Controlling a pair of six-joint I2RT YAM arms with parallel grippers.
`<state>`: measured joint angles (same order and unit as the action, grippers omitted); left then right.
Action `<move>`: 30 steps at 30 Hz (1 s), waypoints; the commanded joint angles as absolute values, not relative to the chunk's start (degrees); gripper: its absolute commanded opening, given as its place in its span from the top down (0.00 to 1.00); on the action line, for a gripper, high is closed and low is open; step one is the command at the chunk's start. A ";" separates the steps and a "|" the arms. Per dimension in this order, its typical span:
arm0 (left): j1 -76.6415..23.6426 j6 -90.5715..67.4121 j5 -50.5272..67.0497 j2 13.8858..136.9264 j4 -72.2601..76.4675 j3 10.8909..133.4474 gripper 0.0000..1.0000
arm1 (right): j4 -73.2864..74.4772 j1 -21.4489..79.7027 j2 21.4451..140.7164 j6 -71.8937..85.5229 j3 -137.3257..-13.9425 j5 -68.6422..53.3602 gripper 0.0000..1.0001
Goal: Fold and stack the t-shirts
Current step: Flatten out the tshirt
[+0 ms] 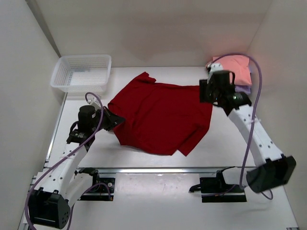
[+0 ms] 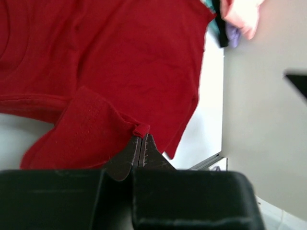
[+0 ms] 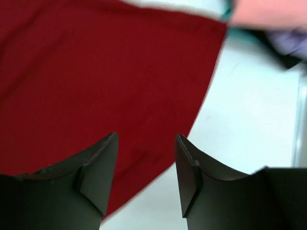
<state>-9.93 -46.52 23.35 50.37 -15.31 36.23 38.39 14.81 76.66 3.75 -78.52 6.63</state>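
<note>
One red t-shirt (image 1: 160,115), clamped by left gripper (image 2: 140,139); right gripper (image 3: 146,139) parted, empty; folded stack (image 1: 238,67) half-hidden.

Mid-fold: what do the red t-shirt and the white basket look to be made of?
The red t-shirt looks like soft, matte knit cloth, probably cotton jersey. It drapes and wrinkles, and the left wrist view shows a stitched hem. The basket looks like rigid white plastic, perhaps slightly glossy. Its moulded mesh walls hold their shape.

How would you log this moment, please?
left gripper: shut on red shirt | right gripper: open over its edge | folded stack: far right corner
</note>
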 commanded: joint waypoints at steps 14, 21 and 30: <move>-9.32 -47.38 25.05 48.61 -13.45 32.61 1.00 | 33.84 33.49 71.01 17.93 -40.34 1.67 0.56; -8.61 -46.85 25.13 46.23 -15.38 31.46 1.00 | 29.27 38.04 74.17 19.16 -37.80 0.44 0.47; -7.56 -48.51 24.96 43.77 -14.77 29.53 1.00 | 28.65 44.91 84.80 23.20 -39.28 4.30 0.54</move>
